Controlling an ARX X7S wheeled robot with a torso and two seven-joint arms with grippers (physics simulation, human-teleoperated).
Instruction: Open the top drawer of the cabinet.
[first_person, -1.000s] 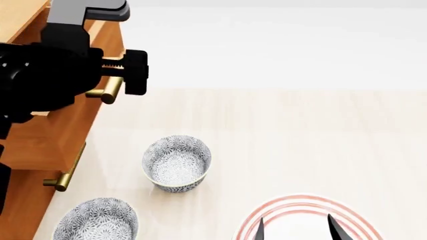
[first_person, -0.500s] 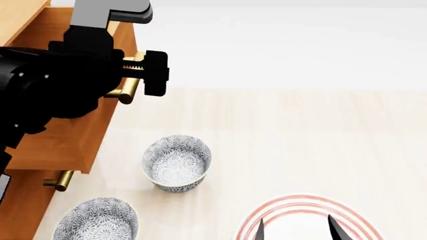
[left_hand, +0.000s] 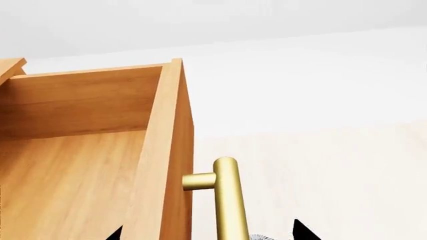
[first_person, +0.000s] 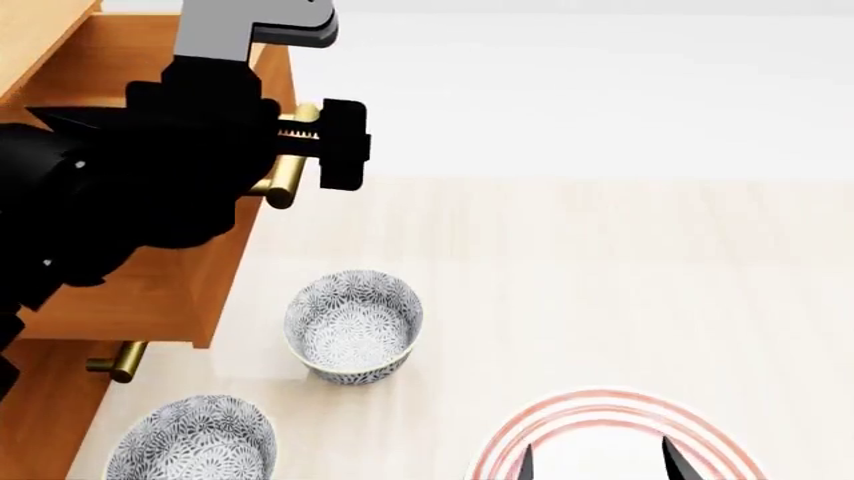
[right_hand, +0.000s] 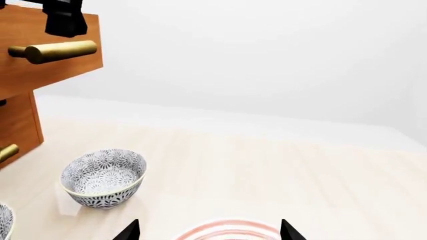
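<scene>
The cabinet (first_person: 47, 410) stands at the left edge of the head view. Its top drawer (first_person: 154, 290) is pulled partly out, and the paler inner box (left_hand: 67, 170) shows in the left wrist view. My left gripper (left_hand: 208, 232) is open and straddles the drawer's front panel (left_hand: 170, 150) and brass bar handle (left_hand: 227, 200). One fingertip (left_hand: 117, 233) is inside the drawer. The other fingertip (left_hand: 300, 231) is outside the handle (first_person: 283, 185). My right gripper (right_hand: 210, 231) hangs open low over a plate, far from the cabinet (right_hand: 17, 125).
Two patterned grey bowls (first_person: 354, 325) (first_person: 194, 440) sit on the pale floor beside the cabinet. The nearer one lies just below the drawer's outer corner. A pink-ringed plate (first_person: 601, 410) lies under my right gripper. A lower drawer's handle (first_person: 118, 360) sticks out below.
The top drawer has slid farther out to the right, carried by my left gripper. It now covers more of the lower drawer's handle. The right arm has barely moved.
</scene>
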